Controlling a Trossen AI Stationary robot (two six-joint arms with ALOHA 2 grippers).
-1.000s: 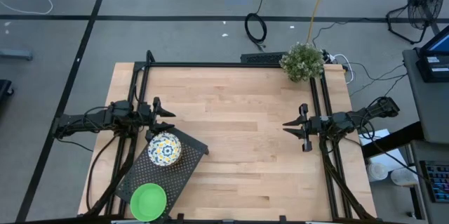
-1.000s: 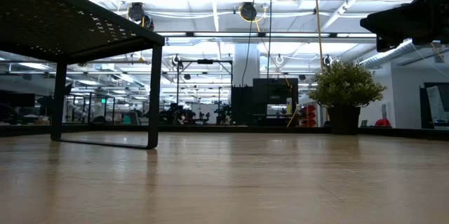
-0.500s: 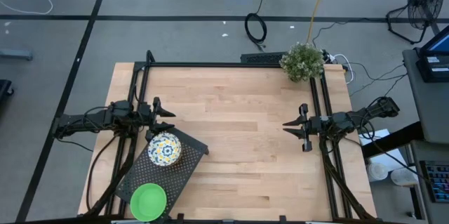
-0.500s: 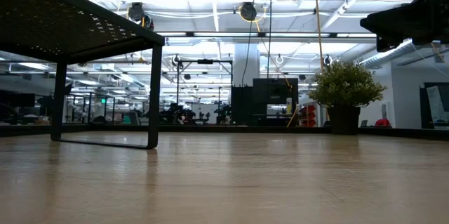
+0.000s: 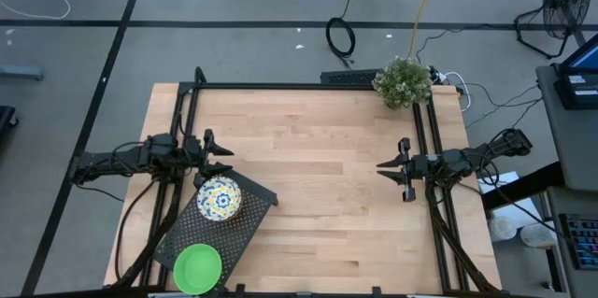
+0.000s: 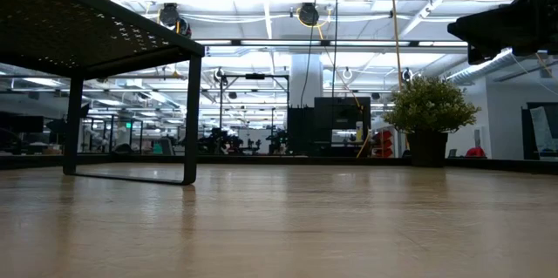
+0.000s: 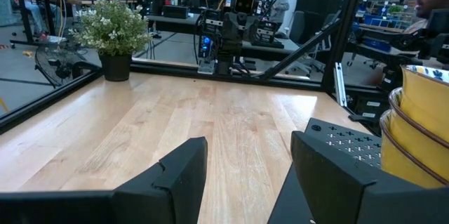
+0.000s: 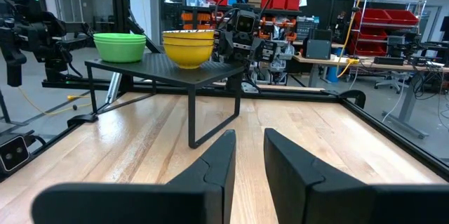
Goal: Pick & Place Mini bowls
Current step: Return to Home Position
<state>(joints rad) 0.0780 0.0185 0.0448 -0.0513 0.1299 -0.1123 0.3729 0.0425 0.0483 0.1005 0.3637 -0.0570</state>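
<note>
A light wooden table (image 5: 318,177) fills the middle of a workshop with a grey floor, black frame rails running along its left, far and right sides. At its near left corner stands a black perforated shelf (image 5: 250,216) on thin legs. On it the green bowls (image 5: 198,267) sit stacked at the near end and the patterned bowls (image 5: 220,198), yellow on the outside, sit stacked at the far end, the two stacks close together but apart. A potted plant (image 5: 403,81) stands at the far right corner. The wrist views look into a room of racks, desks and screens, and the left wrist view shows people beyond the table.

The left gripper (image 5: 222,153) hangs over the table's left edge, just beyond the patterned bowls and about level with them. Its fingers (image 7: 179,175) stand wide apart and hold nothing. The right gripper (image 5: 383,167) hangs level over the right side of the table and faces the left one. Its fingers (image 8: 217,161) are only a narrow gap apart, empty, touching nothing.

Between the two grippers the bare table runs uninterrupted from the shelf's front leg to the right rail. In the low view the shelf (image 6: 105,25) rises at the left, and the plant (image 6: 427,108) stands at the far edge on the right.
</note>
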